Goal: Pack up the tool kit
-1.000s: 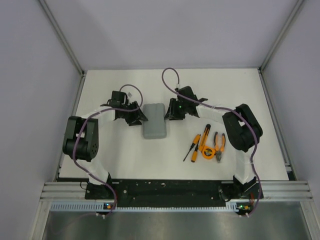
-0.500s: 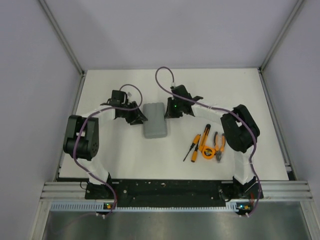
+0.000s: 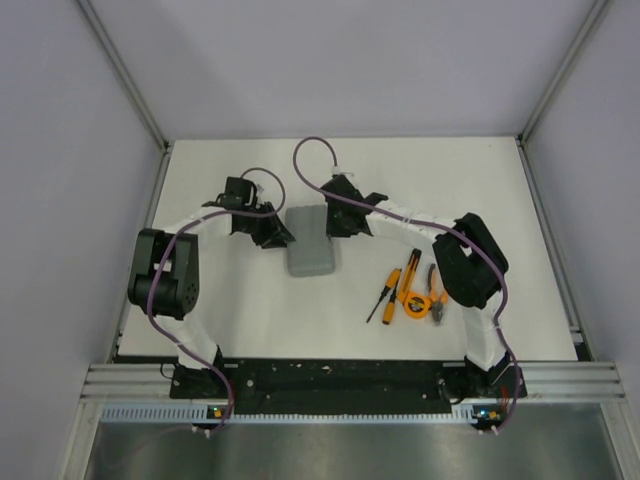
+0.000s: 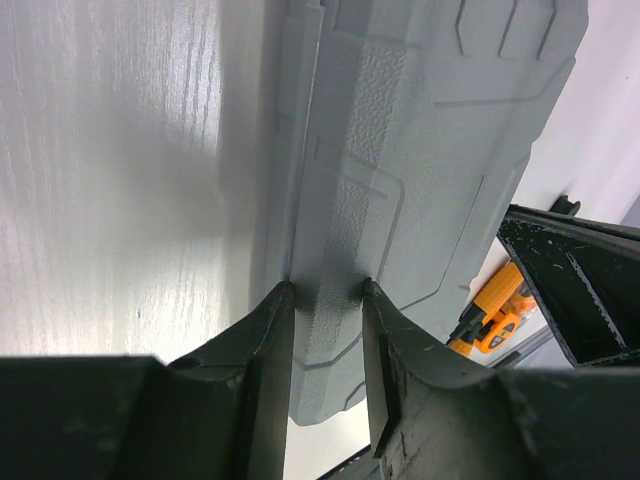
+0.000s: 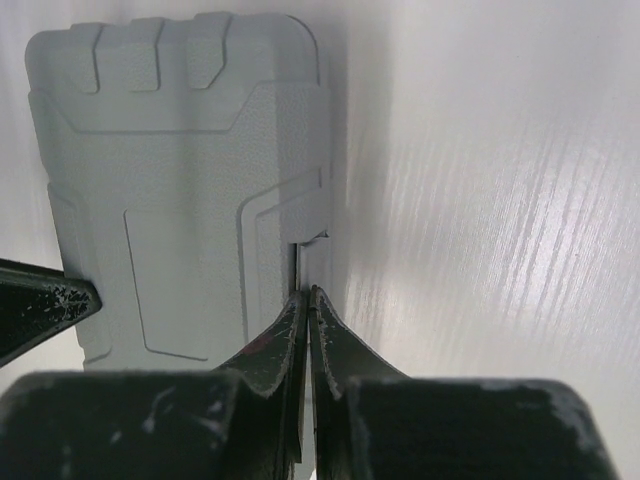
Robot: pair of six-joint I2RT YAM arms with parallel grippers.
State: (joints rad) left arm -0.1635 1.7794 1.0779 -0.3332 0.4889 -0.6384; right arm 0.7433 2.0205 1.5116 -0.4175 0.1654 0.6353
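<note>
The small, flat grey plastic case point(image 3: 312, 245) with rounded corners is lying shut on the white bench point(image 3: 240, 310), between the two arms. The left claw point(image 4: 327, 300) is clamping a raised section of the case's long edge, one finger on each side of it. The right claw point(image 5: 307, 300) is holding its fingers pressed together, tips resting against the seam by a small tab on the opposite edge.

The step in hand looks like getting the lid open. To do it well, the left claw should be pinning only the lower half, so the lid is free to lift, while the right tips are working under the tab rather than shoving the case sideways.

The loose orange-and-black tools point(image 3: 410, 290) are waiting to the right, well apart from the case and partly covered by the right arm. Whether the right tips are actually sitting inside the seam, and which edge is carrying the hinge, I cannot tell.
</note>
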